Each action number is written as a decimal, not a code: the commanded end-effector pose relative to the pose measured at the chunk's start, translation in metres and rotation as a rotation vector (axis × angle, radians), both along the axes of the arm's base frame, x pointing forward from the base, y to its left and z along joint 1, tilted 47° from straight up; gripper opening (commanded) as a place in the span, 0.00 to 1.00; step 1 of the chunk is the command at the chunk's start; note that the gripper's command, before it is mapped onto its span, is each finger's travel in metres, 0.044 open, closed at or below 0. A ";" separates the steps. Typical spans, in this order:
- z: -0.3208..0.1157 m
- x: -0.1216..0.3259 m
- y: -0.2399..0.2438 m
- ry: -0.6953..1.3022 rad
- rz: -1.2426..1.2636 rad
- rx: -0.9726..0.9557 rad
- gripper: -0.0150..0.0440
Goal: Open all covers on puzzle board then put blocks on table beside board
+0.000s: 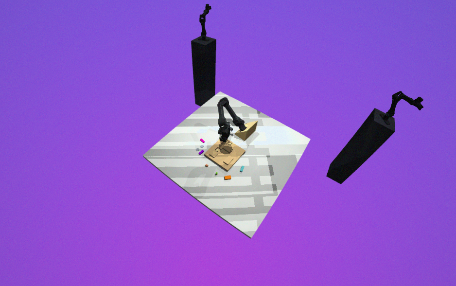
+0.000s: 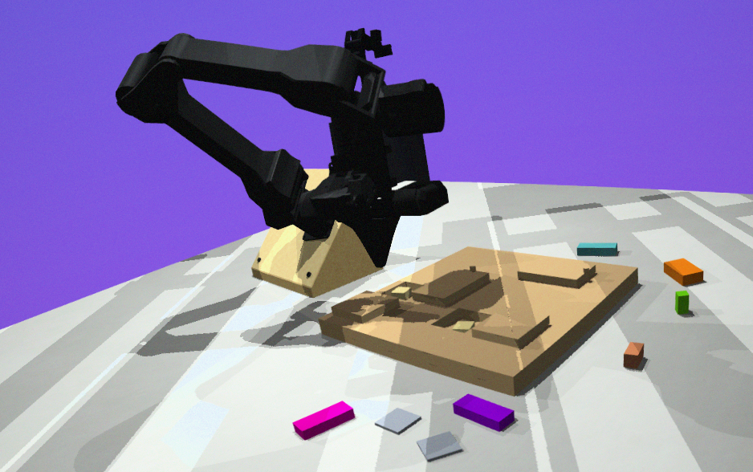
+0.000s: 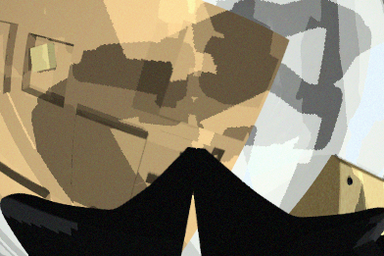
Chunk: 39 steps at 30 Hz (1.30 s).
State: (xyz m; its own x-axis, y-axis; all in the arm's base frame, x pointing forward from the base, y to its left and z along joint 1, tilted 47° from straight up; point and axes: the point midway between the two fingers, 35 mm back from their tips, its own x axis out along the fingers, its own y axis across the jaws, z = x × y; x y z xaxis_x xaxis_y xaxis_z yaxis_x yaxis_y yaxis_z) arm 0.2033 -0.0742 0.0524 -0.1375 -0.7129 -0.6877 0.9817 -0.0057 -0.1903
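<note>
"Purple backdrop, striped grey-white tabletop [image 1: 236, 193] [image 2: 250, 410]. How's the flat, tan, square-cornered puzzle board [image 1: 236, 154] [image 2: 579, 302] [image 3: 142, 12]?"

"Lying flat, raised covers on top; I see two pale-yellow blocks in its wells. One side faces the yellow wedge-shaped base [image 1: 250, 133] [image 2: 341, 266] [image 3: 318, 195]; I can't single out a long axis."

"My black gripper [image 2: 380, 265] [image 3: 195, 155]?"

"Fingertips pressed together, empty, over the board's base-side end. Shadow muddies the covers there; my fingers crop the wrist view."

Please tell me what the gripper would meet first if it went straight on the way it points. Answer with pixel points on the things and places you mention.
Probably the puzzle board [image 1: 236, 153] [image 2: 579, 304] [image 3: 137, 12], near its edge by the arm's base; the gripper [image 1: 224, 139] [image 2: 380, 265] [image 3: 195, 155] points down, but depth is unclear.
</note>
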 end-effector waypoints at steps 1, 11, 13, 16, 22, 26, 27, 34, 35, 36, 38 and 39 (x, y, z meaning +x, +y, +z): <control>-0.001 0.011 0.002 0.226 0.218 0.044 0.25; -0.005 0.042 0.008 0.924 0.894 0.178 0.25; -0.006 0.048 0.009 1.063 1.029 0.205 0.25; -0.008 0.056 0.012 1.228 1.197 0.244 0.25; -0.012 0.070 0.014 1.537 1.494 0.299 0.25; -0.014 0.079 0.016 1.717 1.666 0.330 0.25; -0.015 0.080 0.016 1.762 1.709 0.338 0.25; -0.018 0.091 0.018 2.065 1.997 0.392 0.25; -0.018 0.091 0.018 2.074 2.006 0.394 0.25; -0.018 0.091 0.018 2.074 2.006 0.394 0.25; -0.018 0.091 0.018 2.074 2.006 0.394 0.25; -0.018 0.091 0.018 2.074 2.006 0.394 0.25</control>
State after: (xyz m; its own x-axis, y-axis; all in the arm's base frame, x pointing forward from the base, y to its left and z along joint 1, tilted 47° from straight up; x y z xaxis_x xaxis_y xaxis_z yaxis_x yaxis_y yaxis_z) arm 0.2813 -0.0598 0.0415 -0.1217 -0.7130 -0.6905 -0.8319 0.4528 -0.3209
